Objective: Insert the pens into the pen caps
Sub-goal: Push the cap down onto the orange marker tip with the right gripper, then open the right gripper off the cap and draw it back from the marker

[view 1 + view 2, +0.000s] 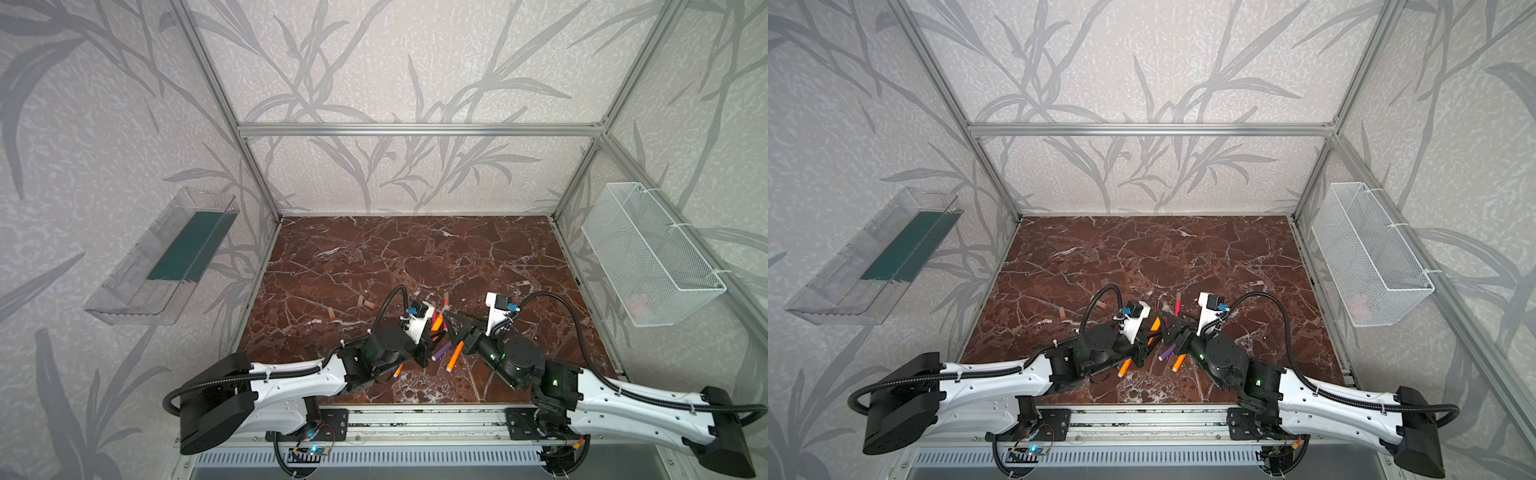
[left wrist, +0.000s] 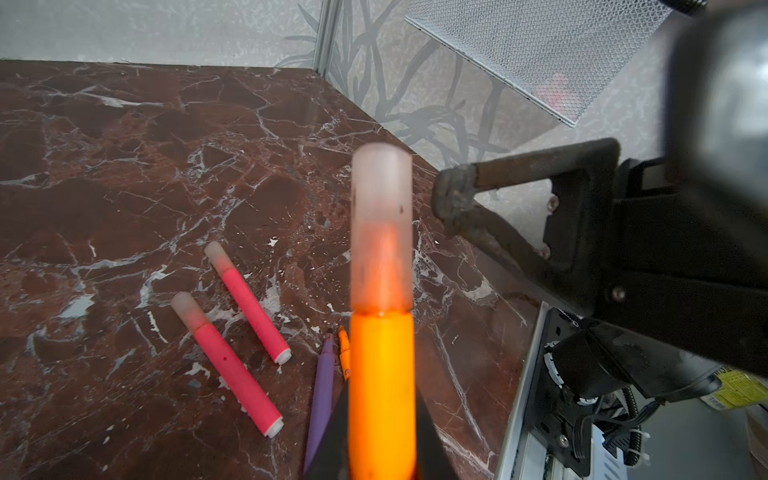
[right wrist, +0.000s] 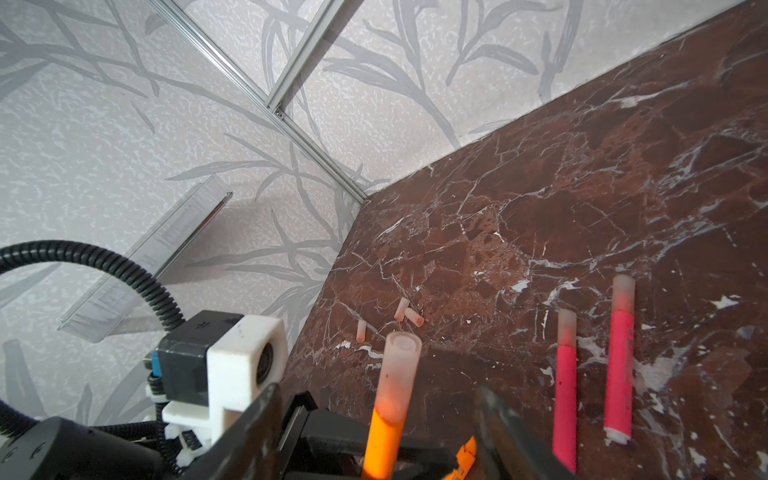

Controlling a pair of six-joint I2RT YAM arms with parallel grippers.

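Clamping the orange pen tight in the left tool, with its cap fitted on, between the parted, released jaws of the right tool.

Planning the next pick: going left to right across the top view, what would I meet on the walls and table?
Clear tray → loose pen caps → purple pen → lying orange pen → wire basket.

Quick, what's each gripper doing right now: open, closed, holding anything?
Left gripper: closed on the capped orange pen.
Right gripper: open, holding nothing, jaws apart either side of that pen's cap.
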